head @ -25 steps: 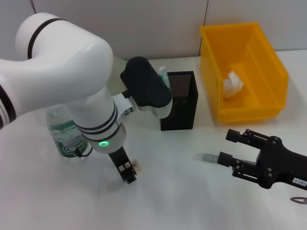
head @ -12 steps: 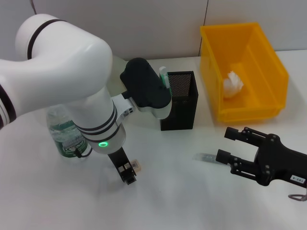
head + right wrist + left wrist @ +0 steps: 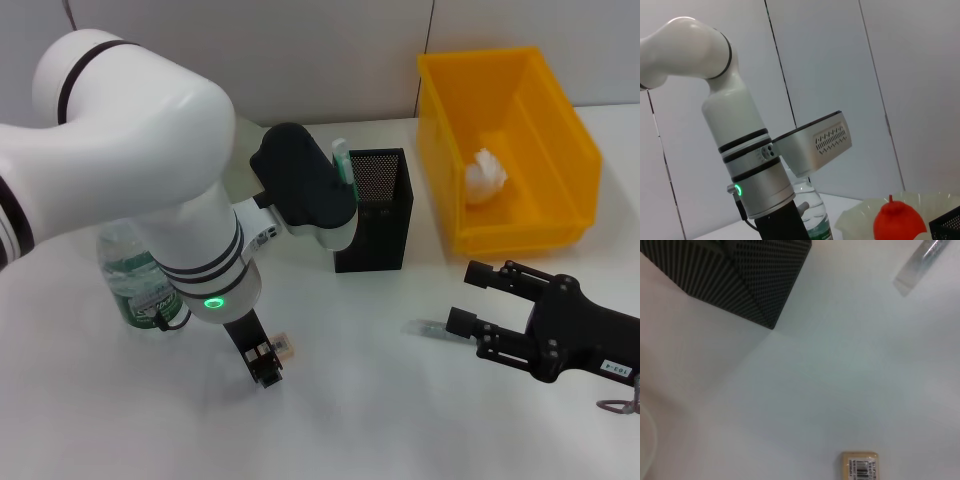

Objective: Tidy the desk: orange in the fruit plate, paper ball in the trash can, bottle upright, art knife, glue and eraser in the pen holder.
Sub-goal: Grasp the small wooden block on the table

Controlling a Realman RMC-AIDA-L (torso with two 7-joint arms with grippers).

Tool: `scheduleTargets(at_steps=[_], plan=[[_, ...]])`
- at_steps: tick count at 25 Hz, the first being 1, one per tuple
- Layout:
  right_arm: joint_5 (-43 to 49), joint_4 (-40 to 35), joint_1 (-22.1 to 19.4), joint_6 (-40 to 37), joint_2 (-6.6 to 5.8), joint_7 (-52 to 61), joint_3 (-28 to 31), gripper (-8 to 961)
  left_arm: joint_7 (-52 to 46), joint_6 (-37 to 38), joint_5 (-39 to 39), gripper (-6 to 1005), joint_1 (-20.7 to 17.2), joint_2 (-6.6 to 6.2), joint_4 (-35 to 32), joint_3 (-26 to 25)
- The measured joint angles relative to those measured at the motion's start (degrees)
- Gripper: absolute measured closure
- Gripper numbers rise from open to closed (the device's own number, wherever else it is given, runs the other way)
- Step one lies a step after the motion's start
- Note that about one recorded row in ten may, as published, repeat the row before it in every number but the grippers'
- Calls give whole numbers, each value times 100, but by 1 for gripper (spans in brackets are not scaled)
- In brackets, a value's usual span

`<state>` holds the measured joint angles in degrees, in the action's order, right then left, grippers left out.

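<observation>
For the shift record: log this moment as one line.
left gripper: at eraser, grip unclear | right gripper: open by art knife | paper ball: in trash can | bottle: upright

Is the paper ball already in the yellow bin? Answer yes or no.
Yes, the paper ball lies on the floor of the yellow bin in the head view.

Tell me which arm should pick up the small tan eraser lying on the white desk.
Left. The left tool hangs right beside the small tan eraser, while the right tool sits far across the white desk.
</observation>
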<state>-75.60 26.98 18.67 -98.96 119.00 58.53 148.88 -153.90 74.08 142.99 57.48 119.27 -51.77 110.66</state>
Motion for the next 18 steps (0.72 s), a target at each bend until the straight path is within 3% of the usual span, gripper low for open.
scheduleTargets(at_steps=[18], plan=[[-1,-98,79,59,0,-9,0,261,-31,30,-20,631,-35,0,-18,26]])
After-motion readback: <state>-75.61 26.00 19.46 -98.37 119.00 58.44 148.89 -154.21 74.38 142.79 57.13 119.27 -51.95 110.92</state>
